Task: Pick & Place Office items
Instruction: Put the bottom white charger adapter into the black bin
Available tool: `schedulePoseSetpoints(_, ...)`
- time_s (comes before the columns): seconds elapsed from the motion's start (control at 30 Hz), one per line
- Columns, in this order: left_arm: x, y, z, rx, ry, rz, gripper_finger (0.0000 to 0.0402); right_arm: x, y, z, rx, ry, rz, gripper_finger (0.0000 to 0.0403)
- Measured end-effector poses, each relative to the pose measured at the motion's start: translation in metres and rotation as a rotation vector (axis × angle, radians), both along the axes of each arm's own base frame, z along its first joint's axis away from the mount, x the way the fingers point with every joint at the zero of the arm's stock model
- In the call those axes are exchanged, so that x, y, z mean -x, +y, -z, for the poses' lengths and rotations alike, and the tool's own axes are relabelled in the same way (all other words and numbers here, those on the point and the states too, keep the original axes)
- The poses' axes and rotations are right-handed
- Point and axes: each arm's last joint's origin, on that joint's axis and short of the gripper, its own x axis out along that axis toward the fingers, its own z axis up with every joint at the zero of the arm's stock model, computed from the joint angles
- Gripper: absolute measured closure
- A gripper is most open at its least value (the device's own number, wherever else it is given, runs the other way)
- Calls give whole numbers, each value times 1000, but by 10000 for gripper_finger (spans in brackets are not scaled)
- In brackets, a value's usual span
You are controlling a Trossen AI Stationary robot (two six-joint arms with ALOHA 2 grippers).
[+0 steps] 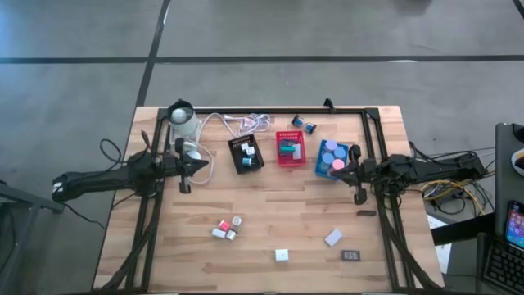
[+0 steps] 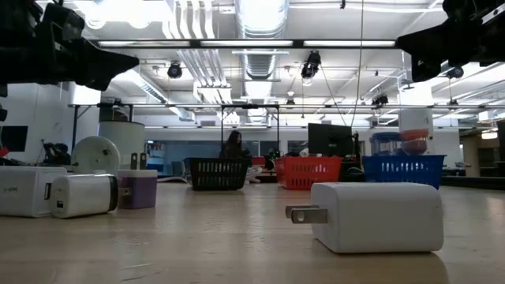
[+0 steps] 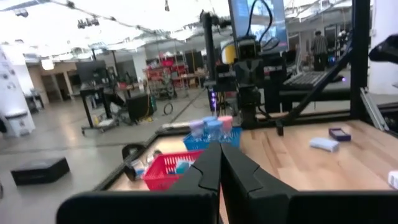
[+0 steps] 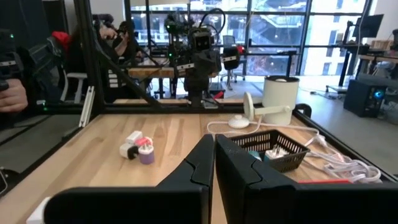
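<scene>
Office items lie loose on the near half of the wooden table: a cluster of pink, white and lavender pieces (image 1: 227, 228), a white block (image 1: 282, 255), another white block (image 1: 332, 238) and a dark rectangle (image 1: 351, 256). More pieces sit in the black tray (image 1: 246, 153), the red tray (image 1: 290, 148) and the blue tray (image 1: 332, 157), which holds blue and pink rolls. My left gripper (image 1: 205, 166) is shut and hovers level, left of the black tray. My right gripper (image 1: 334, 174) is shut and hovers level by the blue tray's near right corner. Neither holds anything.
A white coiled cable (image 1: 246, 124) and a white cylinder (image 1: 182, 121) stand at the far left. One blue hourglass-shaped item lies behind the red tray. A black frame (image 1: 377, 147) runs along the table's sides. Bare wood lies in the middle.
</scene>
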Motion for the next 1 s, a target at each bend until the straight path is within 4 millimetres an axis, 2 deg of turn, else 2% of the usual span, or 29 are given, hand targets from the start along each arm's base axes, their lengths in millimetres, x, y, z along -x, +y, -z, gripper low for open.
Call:
schedulePoseSetpoints(0.37, 0, 0, -2, 12, -26, -18, 397, -3, 0, 2, 0, 19, -1, 392)
schedulePoseSetpoints(0.6, 0, 1, 1, 1, 6, -20, 397, -9, 1, -13, -31, -37, 4, 392)
schedulePoseSetpoints(0.83, 0, 1, 2, 2, 22, -20, 396, -28, 3, -31, -10, 36, 7, 392)
schedulePoseSetpoints(1.0, 0, 1, -5, 9, -5, -19, 396, -50, 10, -44, 3, 104, -22, 392)
